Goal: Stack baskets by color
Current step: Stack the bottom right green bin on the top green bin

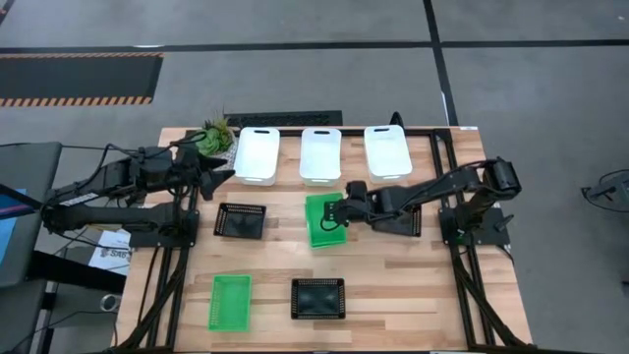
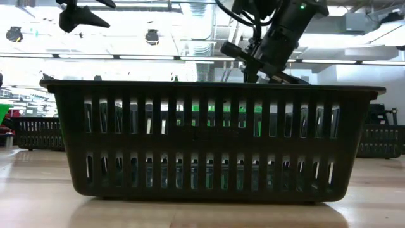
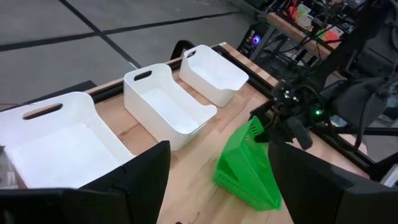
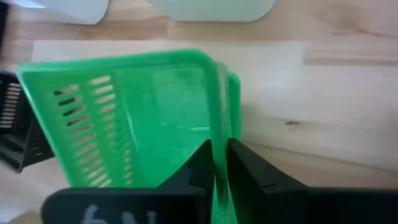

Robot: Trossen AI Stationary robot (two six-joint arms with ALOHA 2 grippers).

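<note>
Two green baskets sit near the table's middle. The upper one [image 4: 143,118] [image 3: 249,168] [image 1: 326,218] is tilted over the lower one, whose rim [image 4: 235,93] shows beside it. My right gripper [image 4: 219,165] [image 1: 340,211] is shut on the upper one's wall. My left gripper [image 1: 221,167] [image 3: 217,186] hangs open above the far left of the table, near the plant, holding nothing. Three white baskets [image 1: 320,154] line the far edge. A third green basket [image 1: 231,300] rests flat near the front left. My right gripper pinches the upper green basket's long side wall at its rim [image 4: 217,140], one finger inside the basket and one outside. The fingers slant down from the table's right. The held side is raised and the basket's opposite side rests low on the green basket beneath.
Black baskets [image 1: 405,224] stand at the left centre [image 1: 241,220], the near centre [image 1: 317,298] [image 2: 209,139] and under my right arm. A small potted plant [image 1: 214,136] sits at the far left corner. Bare wood lies at the near right.
</note>
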